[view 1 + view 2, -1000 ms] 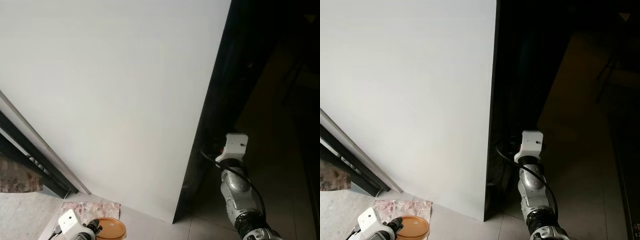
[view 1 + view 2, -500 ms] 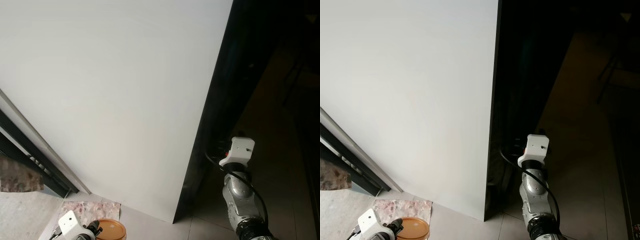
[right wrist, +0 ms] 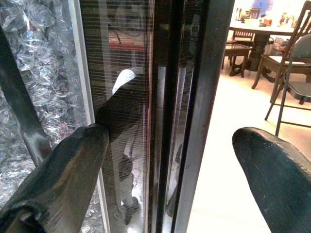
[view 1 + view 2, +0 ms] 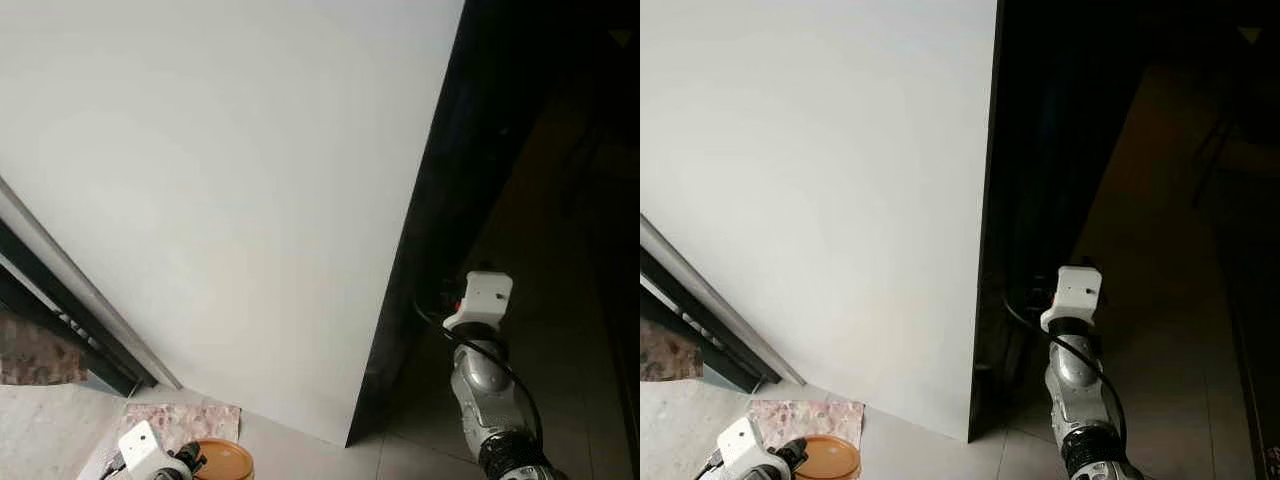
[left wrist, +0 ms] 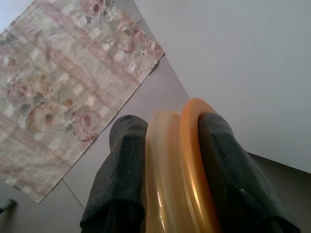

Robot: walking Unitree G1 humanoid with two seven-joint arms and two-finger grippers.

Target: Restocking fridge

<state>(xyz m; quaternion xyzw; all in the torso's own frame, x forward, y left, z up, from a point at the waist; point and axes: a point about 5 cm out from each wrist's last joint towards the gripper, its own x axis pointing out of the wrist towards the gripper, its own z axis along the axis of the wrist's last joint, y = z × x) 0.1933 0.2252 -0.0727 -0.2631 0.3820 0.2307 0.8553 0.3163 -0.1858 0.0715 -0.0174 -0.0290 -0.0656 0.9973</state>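
Note:
A tall white fridge door (image 4: 230,190) stands before me, its dark edge (image 4: 430,240) running down the right. My right arm (image 4: 482,370) reaches up to that edge. In the right wrist view my right gripper (image 3: 167,160) is open, one finger (image 3: 63,165) against the dark ribbed edge, the other (image 3: 272,165) out in free air. Low at the left, my left gripper (image 5: 172,160) is shut on a round orange container (image 5: 182,165), held on edge between the fingers. The same orange container (image 4: 222,461) sits at the bottom of the left eye view.
A floral mat (image 4: 185,420) lies on the tiled floor under the left arm. A dark door track (image 4: 60,320) slants at the far left. Crinkled clear wrap (image 3: 43,73) lies behind the edge. Wooden chairs and a table (image 3: 286,63) stand beyond, on a pale floor.
My right wrist has shifted slightly to the right at the fridge's dark edge. The left gripper still holds the orange container in the same place.

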